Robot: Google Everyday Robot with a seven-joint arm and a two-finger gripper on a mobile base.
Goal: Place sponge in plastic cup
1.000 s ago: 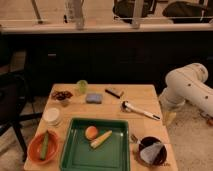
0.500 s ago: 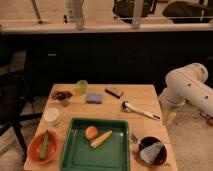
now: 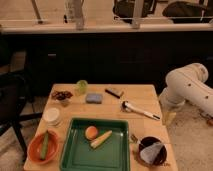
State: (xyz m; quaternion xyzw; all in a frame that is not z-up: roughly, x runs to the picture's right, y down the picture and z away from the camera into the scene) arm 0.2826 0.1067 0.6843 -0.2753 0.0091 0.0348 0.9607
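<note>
The blue-grey sponge (image 3: 93,98) lies flat on the wooden table (image 3: 142,95), toward its far side. The translucent yellow-green plastic cup (image 3: 81,86) stands upright just behind and to the left of the sponge, close to it but apart. My white arm (image 3: 186,86) is off the table's right side. The gripper (image 3: 169,117) hangs well above table height by the table's right edge, far to the right of the sponge and cup, and holds nothing that I can see.
A clear bowl of dark red bits (image 3: 61,95), a dark block (image 3: 114,92), a white round container (image 3: 52,116), a white-handled tool (image 3: 140,110), a green tray (image 3: 70,148) with an orange fruit (image 3: 91,132), an orange bowl (image 3: 43,147) and a dark bowl (image 3: 151,150) share the table.
</note>
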